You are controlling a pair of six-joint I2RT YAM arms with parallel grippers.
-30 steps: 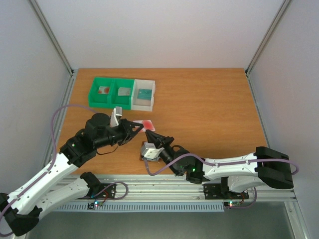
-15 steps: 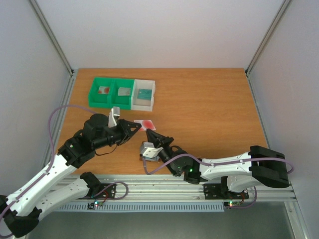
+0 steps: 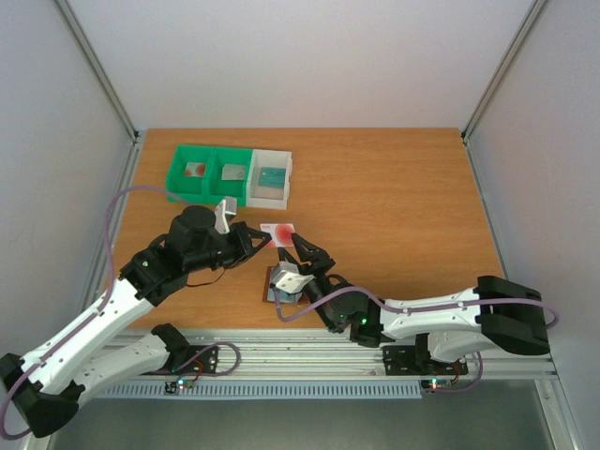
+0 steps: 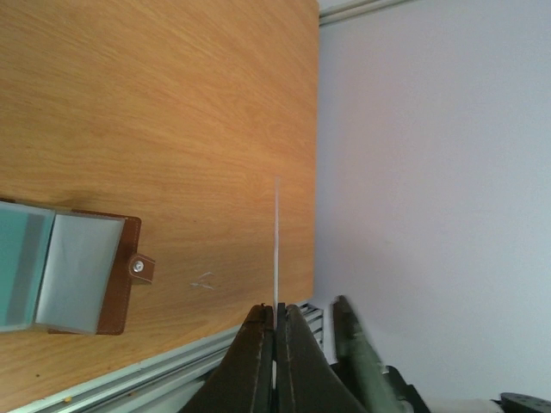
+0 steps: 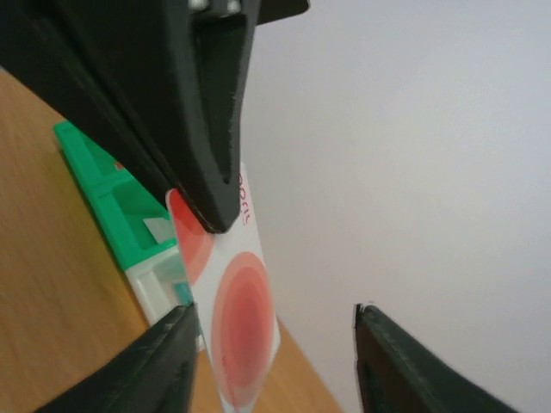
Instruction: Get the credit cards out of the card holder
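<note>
Since a second ago, my left gripper point(image 3: 262, 236) is holding the white card with the red mark point(image 3: 278, 229) at about the same height, jaws pinching its edge tight. Just right of it, my right gripper point(image 3: 311, 249) is hanging wide open, holding nothing. Nearer, the card holder point(image 4: 82, 271) is lying open on the table point(image 4: 172, 103), with a teal card point(image 4: 17, 258) in its pocket. I'm worrying that a clip from the right fingers could swivel or drop the thinly held card.
</note>
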